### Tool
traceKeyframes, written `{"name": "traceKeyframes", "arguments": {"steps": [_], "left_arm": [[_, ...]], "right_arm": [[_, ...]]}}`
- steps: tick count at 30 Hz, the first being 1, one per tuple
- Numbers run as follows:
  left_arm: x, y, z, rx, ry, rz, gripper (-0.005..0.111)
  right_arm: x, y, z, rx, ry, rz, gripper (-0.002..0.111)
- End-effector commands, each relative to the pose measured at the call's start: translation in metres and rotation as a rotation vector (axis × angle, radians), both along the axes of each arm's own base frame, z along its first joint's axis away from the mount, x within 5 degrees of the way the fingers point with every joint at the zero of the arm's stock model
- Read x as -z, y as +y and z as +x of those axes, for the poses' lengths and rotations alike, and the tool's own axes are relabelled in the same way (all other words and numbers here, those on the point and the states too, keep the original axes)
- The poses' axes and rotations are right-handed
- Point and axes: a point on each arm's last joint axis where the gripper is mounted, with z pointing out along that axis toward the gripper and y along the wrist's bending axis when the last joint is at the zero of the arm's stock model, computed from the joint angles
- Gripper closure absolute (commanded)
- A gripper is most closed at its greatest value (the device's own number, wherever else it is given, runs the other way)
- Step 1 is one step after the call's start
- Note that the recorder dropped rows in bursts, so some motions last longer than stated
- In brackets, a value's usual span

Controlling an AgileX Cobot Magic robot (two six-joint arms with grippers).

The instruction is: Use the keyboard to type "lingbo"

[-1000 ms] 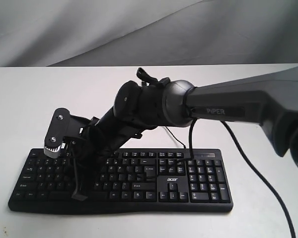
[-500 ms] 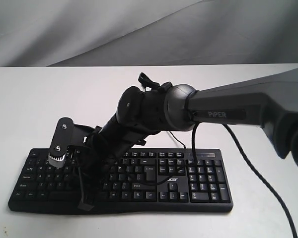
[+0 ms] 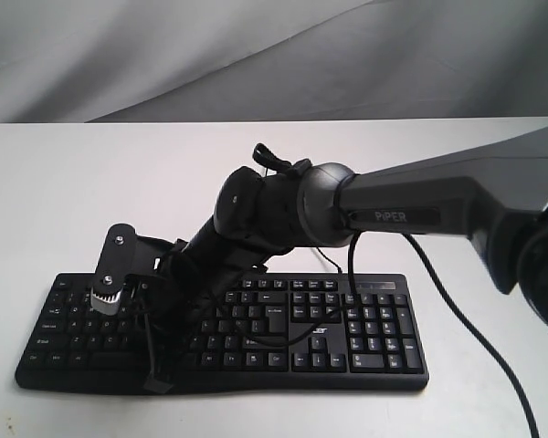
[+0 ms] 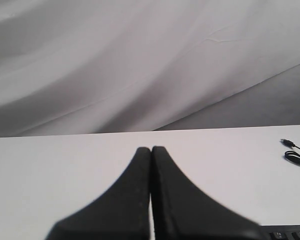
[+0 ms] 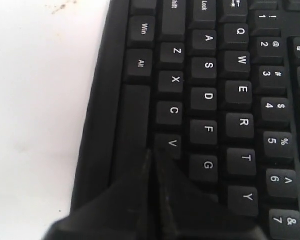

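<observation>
The black keyboard (image 3: 365, 319) lies on the white table, acer logo toward its right. My right arm reaches across it to its left half. The right gripper (image 3: 155, 381) points down at the front rows, shut with nothing held. In the right wrist view the keyboard (image 5: 210, 95) fills most of the frame, and the right gripper (image 5: 151, 152) has its tip at the edge of the V key (image 5: 172, 143), beside the space bar (image 5: 132, 130). The keys past V are hidden under the fingers. My left gripper (image 4: 151, 149) hangs shut over bare table, with a corner of the keyboard (image 4: 285, 234) just showing.
A thick black arm cable (image 3: 461, 306) trails over the table right of the keyboard. The thin USB cable (image 4: 296, 152) lies coiled on the table behind it. A grey cloth backdrop (image 3: 274, 55) stands behind the table's far edge.
The right arm has dropped lower, and its shut fingers have moved a little right and toward the keyboard's front edge. The keyboard has stayed where it was.
</observation>
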Motion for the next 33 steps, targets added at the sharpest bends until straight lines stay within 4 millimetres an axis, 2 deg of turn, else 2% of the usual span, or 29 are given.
{"name": "traceKeyframes", "arguments": {"steps": [1, 11, 16, 20, 22, 29, 33], "left_arm": [[0.000, -0.001, 0.000, 0.008, -0.010, 0.000, 0.106], [0.000, -0.001, 0.000, 0.008, -0.010, 0.000, 0.106], [0.000, -0.001, 0.000, 0.008, -0.010, 0.000, 0.106], [0.000, -0.001, 0.000, 0.008, -0.010, 0.000, 0.106], [0.000, -0.001, 0.000, 0.008, -0.010, 0.000, 0.106], [0.000, -0.001, 0.000, 0.008, -0.010, 0.000, 0.106], [0.000, -0.001, 0.000, 0.008, -0.010, 0.000, 0.106]], "right_arm": [[-0.002, 0.001, -0.001, -0.005, -0.012, 0.008, 0.108], [-0.002, 0.001, 0.001, 0.007, -0.031, 0.012, 0.108], [0.009, 0.001, 0.001, 0.009, -0.019, -0.004, 0.108], [0.008, 0.001, 0.002, 0.005, -0.024, -0.007, 0.108], [0.000, 0.001, 0.002, 0.005, -0.037, 0.005, 0.108], [-0.046, -0.010, 0.011, 0.041, -0.121, 0.049, 0.108], [-0.048, -0.021, 0.019, 0.089, -0.106, 0.018, 0.108]]}}
